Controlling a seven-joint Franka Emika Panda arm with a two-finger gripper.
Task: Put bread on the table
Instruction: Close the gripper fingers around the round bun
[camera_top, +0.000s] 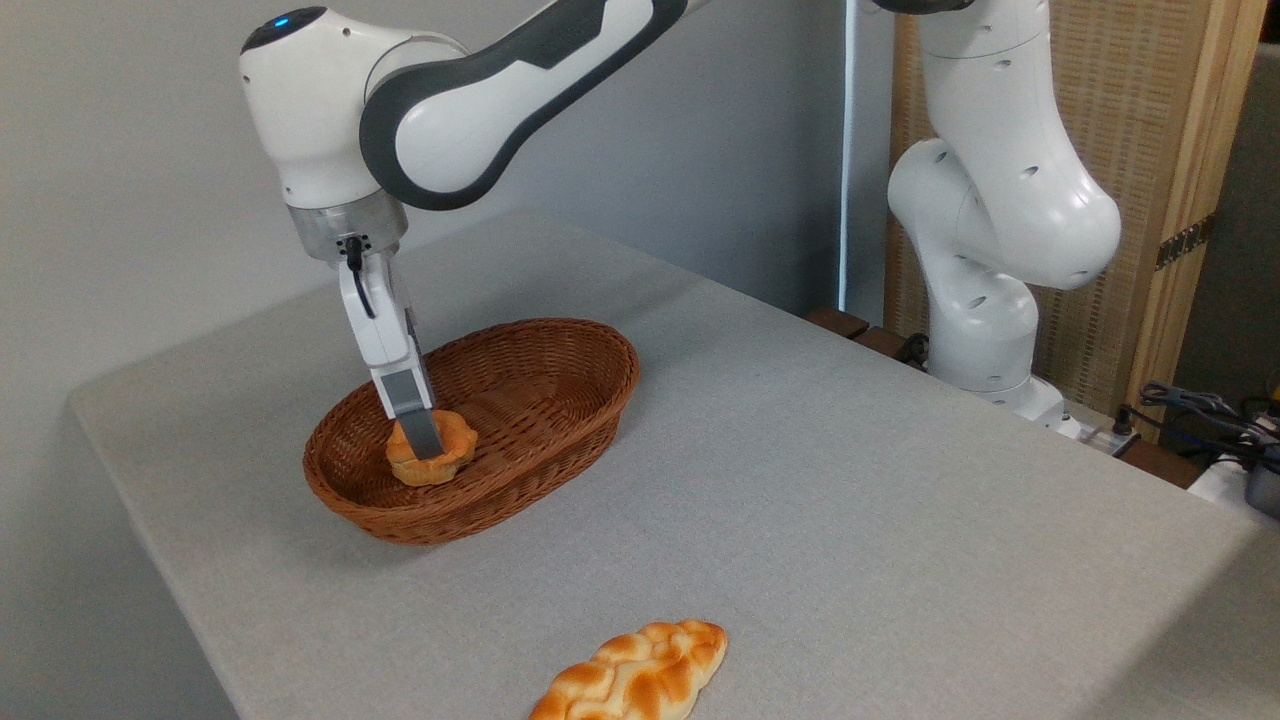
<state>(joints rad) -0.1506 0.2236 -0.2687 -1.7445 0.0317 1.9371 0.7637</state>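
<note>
Hand (425, 440) down in wicker basket (560, 345), one finger across bread (432, 452), other hidden, so grip cannot be told; table (800, 450) spot beside basket free for placing.

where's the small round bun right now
The bun sits in the wicker basket, left of centre, with the gripper down on it.

We see a golden-orange bread (436, 455) with a paler base, lying in a brown basket (560, 400) of woven wicker ribbing. The table (800, 480) is light grey with a fine fabric-like grain, and the braided loaf (635, 675) on it shows glossy orange plaits with cream seams. The arm (480, 110) is white with dark grey bands, and its gripper (425, 440) fingers are white with grey tips.
</note>
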